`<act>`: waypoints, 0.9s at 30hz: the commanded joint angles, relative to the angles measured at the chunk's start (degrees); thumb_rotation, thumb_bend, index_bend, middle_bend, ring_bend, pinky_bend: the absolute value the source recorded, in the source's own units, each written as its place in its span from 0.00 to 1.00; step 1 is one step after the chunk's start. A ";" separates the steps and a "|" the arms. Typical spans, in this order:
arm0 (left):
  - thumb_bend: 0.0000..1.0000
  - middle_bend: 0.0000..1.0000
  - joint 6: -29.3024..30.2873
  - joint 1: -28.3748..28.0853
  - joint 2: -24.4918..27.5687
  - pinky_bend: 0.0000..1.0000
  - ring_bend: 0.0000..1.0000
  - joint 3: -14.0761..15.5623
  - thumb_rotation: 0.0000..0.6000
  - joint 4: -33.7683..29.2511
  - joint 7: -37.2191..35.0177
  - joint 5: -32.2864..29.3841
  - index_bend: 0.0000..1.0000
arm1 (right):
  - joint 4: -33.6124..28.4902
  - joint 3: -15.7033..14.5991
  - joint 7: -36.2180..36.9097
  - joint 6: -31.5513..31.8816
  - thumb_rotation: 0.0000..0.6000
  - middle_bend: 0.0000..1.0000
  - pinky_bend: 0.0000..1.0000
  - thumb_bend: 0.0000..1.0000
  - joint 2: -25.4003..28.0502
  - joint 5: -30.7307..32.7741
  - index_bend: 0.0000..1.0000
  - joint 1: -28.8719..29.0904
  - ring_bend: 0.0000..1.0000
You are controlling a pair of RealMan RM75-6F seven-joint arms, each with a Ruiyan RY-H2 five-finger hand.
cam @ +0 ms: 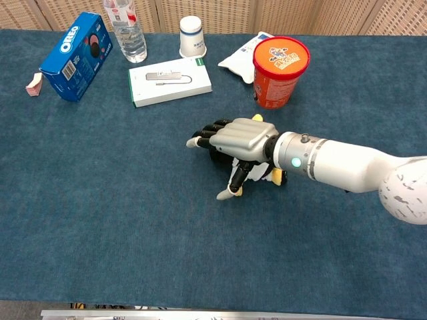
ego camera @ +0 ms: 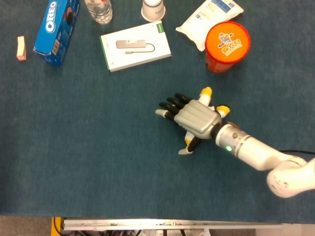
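The right hand [ego camera: 197, 118] lies palm down on a small black, white and yellow plush toy [cam: 253, 171]. Its fingers [ego camera: 170, 105] stretch flat and slightly apart toward the far left, and the thumb points off toward the near side. Nothing is clasped: the hand covers and touches the toy, but the fingers are not curled round it.

By my reading, the work is at its start. The hand has reached the toy, which sits on the blue cloth-covered table [ego camera: 74, 147] right of centre, with a firm hold and a lift both left to do. In the head view the white limbs and yellow tips of the toy [ego camera: 205, 93] show from under the palm.

Beyond the hand stands an orange round tub with a printed lid [ego camera: 227, 45]. A white snack packet [ego camera: 209, 14] lies just beyond it. Further left are:
- a flat white box with a green edge [ego camera: 135, 46]
- a white paper cup [ego camera: 153, 9]
- a clear plastic bottle [ego camera: 100, 10]
- a blue Oreo box [ego camera: 56, 30]
- a small pink block [ego camera: 21, 47]

The left hand shows in neither view.
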 commanded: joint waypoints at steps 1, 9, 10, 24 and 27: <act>0.25 0.00 0.05 -0.03 -0.03 0.02 0.00 -0.03 1.00 -0.14 0.12 0.08 0.00 | -2.43 -0.34 2.22 2.17 0.58 0.01 0.00 0.00 2.93 -3.12 0.00 -1.99 0.00; 0.25 0.00 -0.20 -0.28 0.12 0.02 0.00 -0.20 1.00 -0.64 0.41 0.09 0.00 | -5.80 1.40 8.03 5.30 0.58 0.01 0.00 0.00 8.25 -9.44 0.00 -4.87 0.00; 0.25 0.00 -0.20 -0.30 0.15 0.02 0.00 -0.20 1.00 -0.68 0.40 0.10 0.00 | -6.25 1.59 8.67 5.70 0.58 0.01 0.00 0.00 9.07 -10.10 0.00 -5.27 0.00; 0.25 0.00 -0.33 -0.56 0.23 0.02 0.00 -0.69 1.00 -0.04 -0.34 -0.26 0.00 | -11.06 -0.25 17.88 19.80 0.70 0.02 0.00 0.00 24.95 -19.07 0.00 -17.74 0.00; 0.25 0.00 -0.03 -0.76 -0.05 0.02 0.00 -0.99 1.00 0.16 -0.34 0.05 0.00 | -11.33 -1.04 18.07 23.01 0.97 0.02 0.00 0.00 28.33 -19.97 0.00 -20.79 0.00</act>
